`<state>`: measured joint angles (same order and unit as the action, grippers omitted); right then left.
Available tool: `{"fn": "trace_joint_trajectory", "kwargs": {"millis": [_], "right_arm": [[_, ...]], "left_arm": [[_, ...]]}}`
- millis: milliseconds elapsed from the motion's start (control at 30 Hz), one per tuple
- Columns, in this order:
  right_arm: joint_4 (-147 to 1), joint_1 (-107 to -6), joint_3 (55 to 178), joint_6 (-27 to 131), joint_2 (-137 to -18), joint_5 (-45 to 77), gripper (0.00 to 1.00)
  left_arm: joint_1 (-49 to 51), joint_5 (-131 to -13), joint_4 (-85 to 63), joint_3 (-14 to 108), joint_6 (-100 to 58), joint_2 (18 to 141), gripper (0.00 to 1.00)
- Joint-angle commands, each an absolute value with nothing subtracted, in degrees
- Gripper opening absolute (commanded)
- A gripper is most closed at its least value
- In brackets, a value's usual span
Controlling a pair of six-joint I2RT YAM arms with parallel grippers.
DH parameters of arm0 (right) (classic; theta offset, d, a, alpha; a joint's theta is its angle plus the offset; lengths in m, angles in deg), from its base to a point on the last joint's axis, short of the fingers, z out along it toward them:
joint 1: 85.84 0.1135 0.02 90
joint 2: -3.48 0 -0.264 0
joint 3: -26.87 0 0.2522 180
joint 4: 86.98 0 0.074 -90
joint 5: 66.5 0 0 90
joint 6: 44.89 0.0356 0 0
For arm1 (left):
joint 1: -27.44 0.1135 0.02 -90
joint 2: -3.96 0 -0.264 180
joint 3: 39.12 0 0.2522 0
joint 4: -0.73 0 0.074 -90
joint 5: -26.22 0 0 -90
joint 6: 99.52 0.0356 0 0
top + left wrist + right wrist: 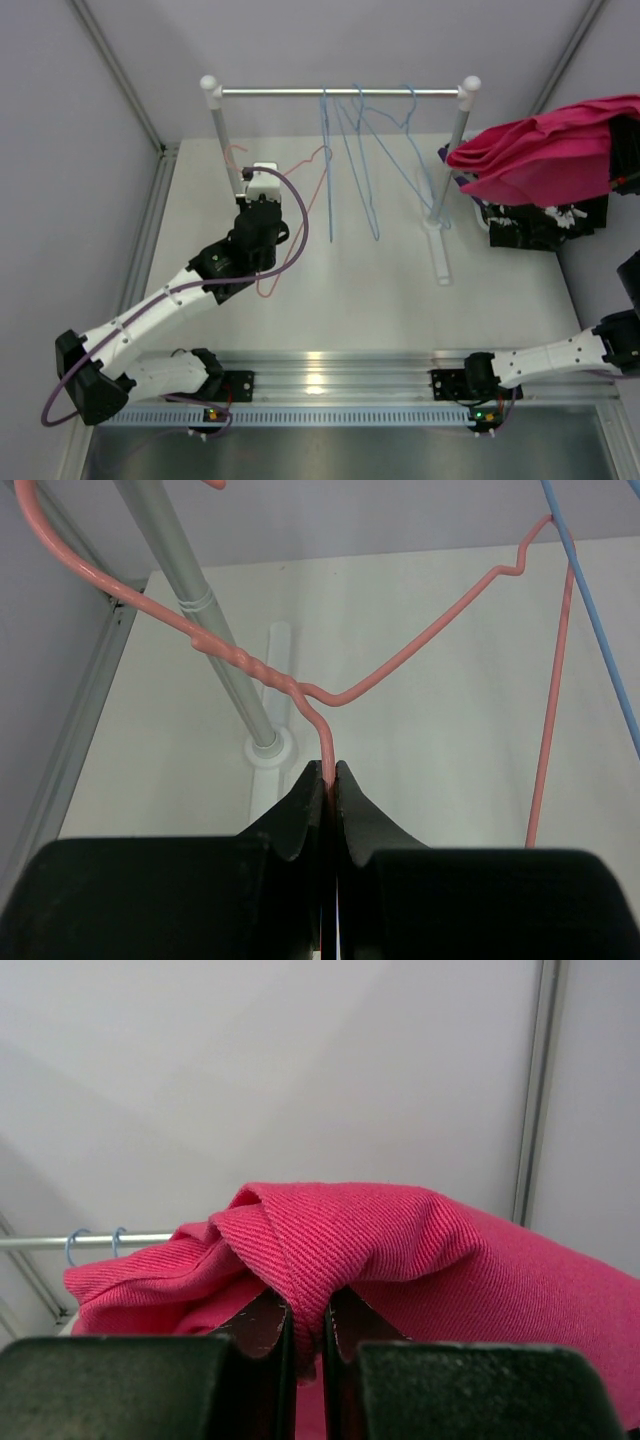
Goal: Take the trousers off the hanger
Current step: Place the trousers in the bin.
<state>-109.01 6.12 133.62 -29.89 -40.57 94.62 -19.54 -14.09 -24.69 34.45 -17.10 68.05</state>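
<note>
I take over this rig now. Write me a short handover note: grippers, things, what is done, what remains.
Left gripper: shut on the bare pink hanger, near the left rack post.
Right gripper: shut on the hot pink trousers, held up beyond the right rack post.
Blue hangers hang bare on the rail.
Done: pink trousers are off the hanger. Left: probably set both down.

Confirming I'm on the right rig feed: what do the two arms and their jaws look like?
Both arms alternate white link shells with black joints. The left arm carries a looping purple cable and a white block at its wrist; the right arm matches in build. Small green lights glow at both bases. The jaws are matte black and tapered.
</note>
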Motion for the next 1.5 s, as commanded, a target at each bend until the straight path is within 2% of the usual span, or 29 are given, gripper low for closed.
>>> {"fn": "trace_joint_trajectory", "kwargs": {"millis": [0,167,233,267,333,433,467,567,767,833,867,1000,1100,1267,1467], "right_arm": [[-111.54,7.32,134.05,-30.92,-40.64,85.64,0.0],[-106.38,6.18,132.38,-26.89,-40.81,85.56,0.0],[-94.38,5.57,135.61,-17.52,-39.59,83.46,0.0],[-81.87,5.22,137.03,-7.11,-38.98,79.7,0.0],[-74.31,2.68,139.14,-0.53,-37.57,76.0,0.0],[-58.66,-2.86,142.12,11.77,-35.72,61.7,0.0],[-56.02,-3.91,142.75,17.02,-35.02,53.03,0.0],[-51.6,-9.88,143.46,23.9,-31.95,37.64,0.0],[-43.07,-29.48,149.34,31.83,-34.75,14.66,0.0],[-43.5,-40.36,148.82,32.63,-34.93,11.31,0.0],[-44.12,-48.23,148.3,32.98,-34.67,10.94,0.0],[-46.84,-63.99,145.66,34.56,-33.96,12.07,0.0],[-50.26,-70.17,140.4,35.18,-33.0,20.14,0.0],[-53.96,-73.97,133.54,32.29,-35.71,40.07,0.0],[-59.24,-73.97,129.48,30.0,-42.29,52.67,0.0]], "left_arm": [[-19.58,-14.65,-24.01,36.25,-18.05,66.27,0.0],[-19.58,-14.65,-24.01,35.99,-18.05,66.44,0.0],[-19.58,-14.56,-24.1,35.99,-18.05,66.71,0.0],[-19.58,-14.65,-24.1,35.9,-18.05,66.8,0.0],[-19.66,-14.74,-24.1,35.81,-18.05,66.88,0.0],[-19.75,-15.09,-24.1,35.9,-18.05,67.15,0.0],[-19.84,-15.09,-24.01,35.99,-18.05,67.24,0.0],[-19.93,-15.53,-23.84,36.16,-18.05,67.68,0.0],[-20.19,-16.67,-23.58,35.73,-18.75,68.29,0.0],[-20.28,-16.85,-23.49,35.38,-18.93,68.38,0.0],[-20.28,-16.94,-23.49,35.29,-18.93,68.38,0.0],[-20.54,-16.59,-23.49,35.2,-18.84,68.12,0.0],[-20.72,-16.58,-23.4,35.11,-18.75,67.5,0.0],[-20.98,-16.85,-24.01,35.55,-18.66,67.15,0.0],[-21.51,-16.94,-23.93,35.55,-18.58,66.97,0.0]]}}
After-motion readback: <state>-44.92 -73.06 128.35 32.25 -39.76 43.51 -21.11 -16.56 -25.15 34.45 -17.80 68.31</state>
